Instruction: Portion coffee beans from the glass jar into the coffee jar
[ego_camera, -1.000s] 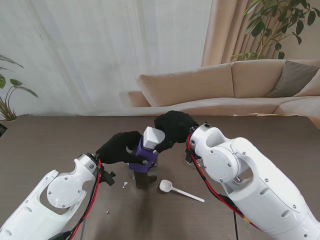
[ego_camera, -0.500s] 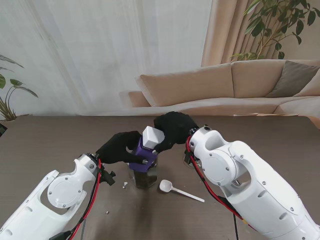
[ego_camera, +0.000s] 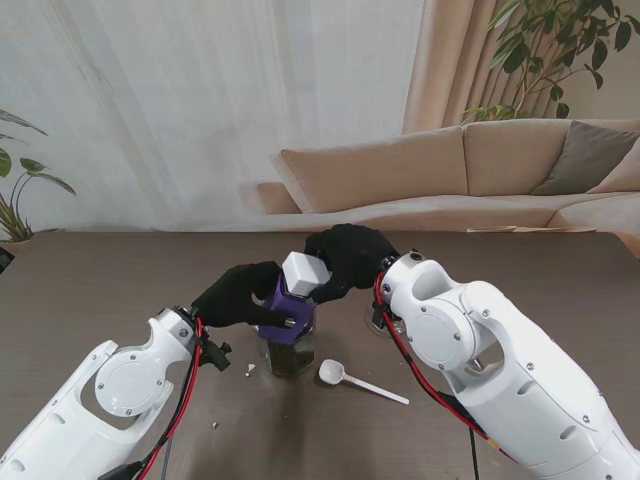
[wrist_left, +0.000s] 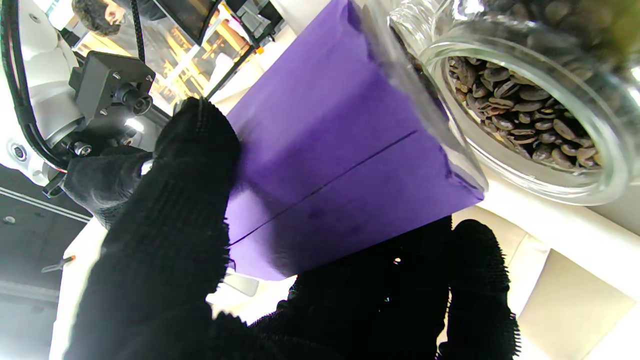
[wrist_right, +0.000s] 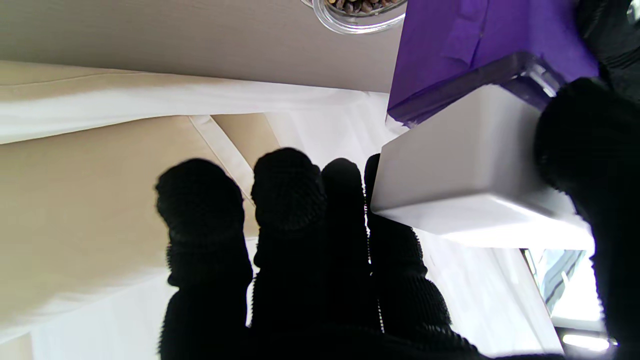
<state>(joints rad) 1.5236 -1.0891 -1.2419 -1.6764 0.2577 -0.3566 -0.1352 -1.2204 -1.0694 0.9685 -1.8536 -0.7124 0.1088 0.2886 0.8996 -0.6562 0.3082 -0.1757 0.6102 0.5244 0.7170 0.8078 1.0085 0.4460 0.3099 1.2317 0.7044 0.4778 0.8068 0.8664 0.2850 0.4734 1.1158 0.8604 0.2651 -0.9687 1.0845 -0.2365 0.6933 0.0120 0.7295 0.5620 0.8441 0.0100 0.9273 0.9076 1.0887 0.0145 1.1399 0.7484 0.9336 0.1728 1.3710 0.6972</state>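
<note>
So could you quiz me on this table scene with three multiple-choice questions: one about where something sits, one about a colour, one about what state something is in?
1. Where does the white spoon lie?
A. on the table to the right of the glass jar
B. inside the glass jar
C. in the left hand

2. What colour is the container held over the glass jar?
A. green
B. purple
C. red

3. What is the right hand doing?
A. resting flat on the table
B. holding the spoon
C. gripping the container's white lid

Answers: 1 A, the stand view shows the spoon lying on the table beside the jar; 2 B, its body is purple in all three views; 3 C, the right wrist view shows a finger and the thumb on either side of the lid.
</note>
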